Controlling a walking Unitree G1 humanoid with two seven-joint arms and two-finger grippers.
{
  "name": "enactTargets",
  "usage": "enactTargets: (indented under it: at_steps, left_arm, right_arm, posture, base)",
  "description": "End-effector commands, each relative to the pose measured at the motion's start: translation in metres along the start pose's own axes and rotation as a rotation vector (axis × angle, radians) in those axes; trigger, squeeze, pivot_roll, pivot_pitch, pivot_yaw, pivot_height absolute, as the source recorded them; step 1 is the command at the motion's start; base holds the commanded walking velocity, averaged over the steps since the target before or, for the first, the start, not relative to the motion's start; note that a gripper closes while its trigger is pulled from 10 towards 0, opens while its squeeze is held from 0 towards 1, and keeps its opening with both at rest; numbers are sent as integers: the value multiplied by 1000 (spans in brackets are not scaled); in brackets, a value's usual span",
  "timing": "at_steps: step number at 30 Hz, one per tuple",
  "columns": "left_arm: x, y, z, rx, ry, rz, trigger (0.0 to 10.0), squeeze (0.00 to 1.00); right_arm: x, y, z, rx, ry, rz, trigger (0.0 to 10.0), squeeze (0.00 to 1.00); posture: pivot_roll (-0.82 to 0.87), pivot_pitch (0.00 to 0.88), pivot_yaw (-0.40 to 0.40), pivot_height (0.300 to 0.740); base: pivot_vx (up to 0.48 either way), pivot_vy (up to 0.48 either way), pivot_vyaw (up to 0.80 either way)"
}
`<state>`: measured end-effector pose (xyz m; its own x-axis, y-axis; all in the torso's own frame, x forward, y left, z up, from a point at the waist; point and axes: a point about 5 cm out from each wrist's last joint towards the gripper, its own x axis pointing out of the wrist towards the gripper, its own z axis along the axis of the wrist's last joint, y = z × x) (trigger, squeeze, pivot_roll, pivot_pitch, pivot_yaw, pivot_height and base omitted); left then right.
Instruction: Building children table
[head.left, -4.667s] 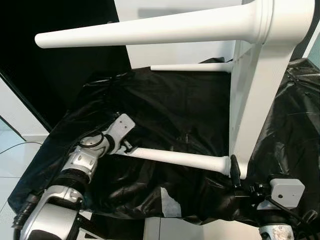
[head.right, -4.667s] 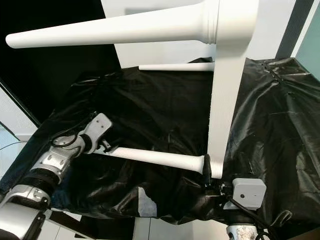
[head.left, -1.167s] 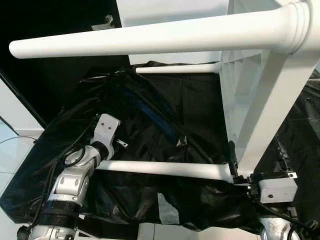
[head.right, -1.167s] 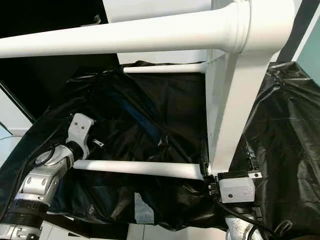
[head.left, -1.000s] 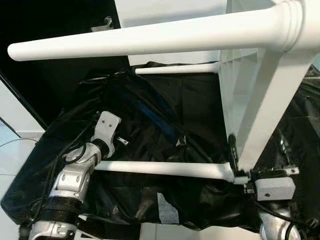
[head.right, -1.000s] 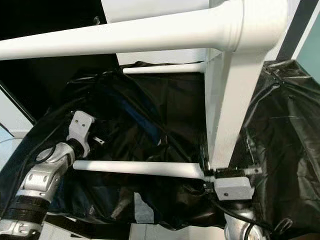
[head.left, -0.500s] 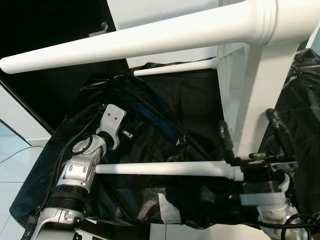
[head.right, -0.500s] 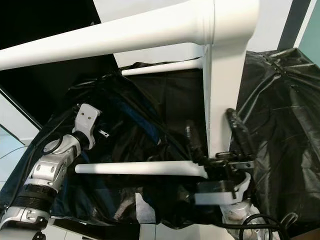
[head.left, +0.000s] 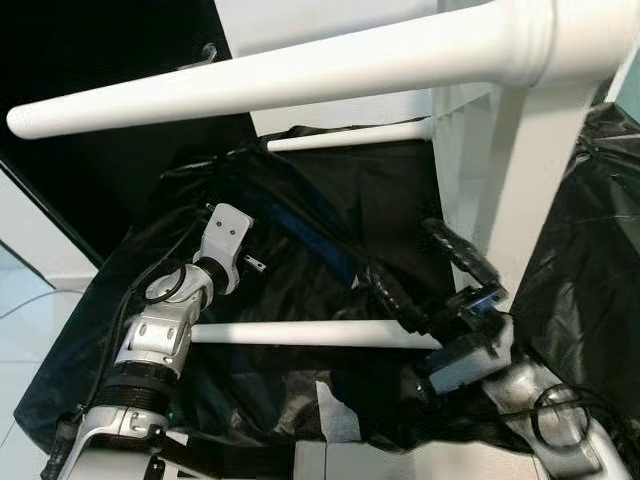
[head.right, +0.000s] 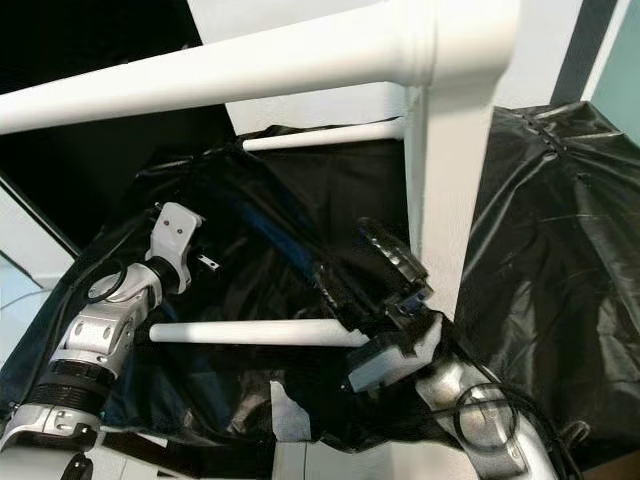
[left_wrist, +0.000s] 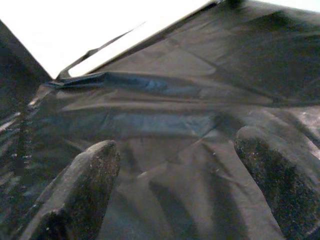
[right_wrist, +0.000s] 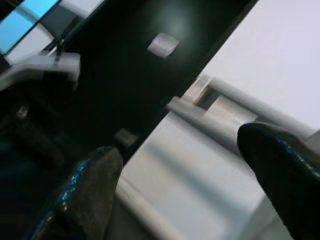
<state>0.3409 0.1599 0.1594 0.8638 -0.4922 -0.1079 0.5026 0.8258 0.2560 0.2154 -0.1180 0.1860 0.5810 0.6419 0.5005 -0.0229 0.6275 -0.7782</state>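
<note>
— What have we got here? A white children's table (head.left: 520, 180) tipped on its side on a black plastic sheet (head.left: 330, 210) that covers the worktop, its top standing upright toward the right edge.

— And the legs run out sideways to the left. A top leg (head.left: 270, 75) sweeps across high in front, a far leg (head.left: 350, 135) sticks out over the sheet's back edge, and a lower leg (head.left: 310, 334) lies level close above the sheet's front edge.

— Where's the right tool (head.left: 430, 270)?

— Up at the lower leg's thick end, just left of the upright table top. Its two long black fingers (head.left: 395, 298) are spread apart, one each side of empty air, gripping nothing. The wrist view from that arm is blurred, but it shows the same gap, with pale surfaces beyond.

— The left tool (left_wrist: 175, 185)?

— Its silver arm (head.left: 165, 330) comes up from the front left corner and crosses the thin end of the lower leg. I cannot tell whether arm and leg touch. The wrist camera there looks along two black fingertips, wide apart, with only crinkled black sheet between them.

— A pale scrap (head.left: 338, 412) lies on the sheet by the front edge, under the lower leg.
</note>
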Motion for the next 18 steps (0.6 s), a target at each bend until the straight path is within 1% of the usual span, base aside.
enactTargets:
  at_steps: [1,2,3,4,5,6,7,8,9,11,12,13,15,16,17,18]
  left_arm:
    - [-5,0,-7,-7,15,72,10000,0]
    - [-5,0,-7,-7,15,72,10000,0]
    - [-5,-1,-8,-9,14,75,10000,0]
    - [-6,-3,-9,-16,10,85,10000,0]
    - [-7,-5,-9,-19,5,96,10000,0]
    - [-7,-5,-9,-19,5,96,10000,0]
    - [-8,-7,-10,-23,3,107,10000,0]
    - [-9,-8,-10,-28,-2,118,10000,0]
    - [-9,-8,-10,-28,-2,118,10000,0]
    - [-13,-10,-12,-42,-7,146,10000,0]
    - [-13,-10,-12,-42,-7,146,10000,0]
    - [-14,-10,-12,-48,-9,155,10000,0]
    - [-19,-10,-14,-62,-15,186,10000,0]
    - [-19,-10,-14,-62,-15,186,10000,0]
    - [-23,-9,-15,-92,-28,212,10000,0]
    - [-23,-9,-15,-92,-28,212,10000,0]
  right_arm:
    - [7,3,-3,109,-21,38,10000,0]
    - [7,3,-3,109,-21,38,10000,0]
    - [9,2,-3,103,-43,36,10000,0]
    - [12,8,-6,169,-30,79,10000,0]
    - [14,13,-7,192,-46,110,10000,0]
    - [14,13,-7,192,-46,110,10000,0]
    - [16,18,-9,248,-31,136,10000,0]
    - [18,22,-11,279,-27,153,10000,0]
    - [18,22,-11,279,-27,153,10000,0]
    - [24,28,-19,389,35,151,10000,0]
    - [24,28,-19,389,35,151,10000,0]
    - [25,30,-22,439,63,146,10000,0]
    - [28,32,-33,569,147,109,10000,0]
    - [28,32,-33,569,147,109,10000,0]
    - [31,33,-40,655,210,69,10000,0]
    - [31,33,-40,655,210,69,10000,0]
  posture:
    - [20,0,50,740]
    - [20,0,50,740]
    - [20,0,50,740]
    - [38,0,14,740]
    - [51,0,-8,740]
    - [51,0,-8,740]
    - [55,0,-14,740]
    - [69,0,-33,740]
    - [69,0,-33,740]
    - [84,0,-51,740]
    - [84,0,-51,740]
    - [84,0,-51,740]
    - [97,0,-66,740]
    - [97,0,-66,740]
    - [101,0,-70,740]
    - [101,0,-70,740]
  base:
    - [0,0,0]
    - [0,0,0]
    - [0,0,0]
    - [0,0,0]
    - [0,0,0]
    - [0,0,0]
    - [0,0,0]
    - [0,0,0]
    - [0,0,0]
    - [0,0,0]
    - [0,0,0]
    - [0,0,0]
    - [0,0,0]
    - [0,0,0]
    - [0,0,0]
    - [0,0,0]
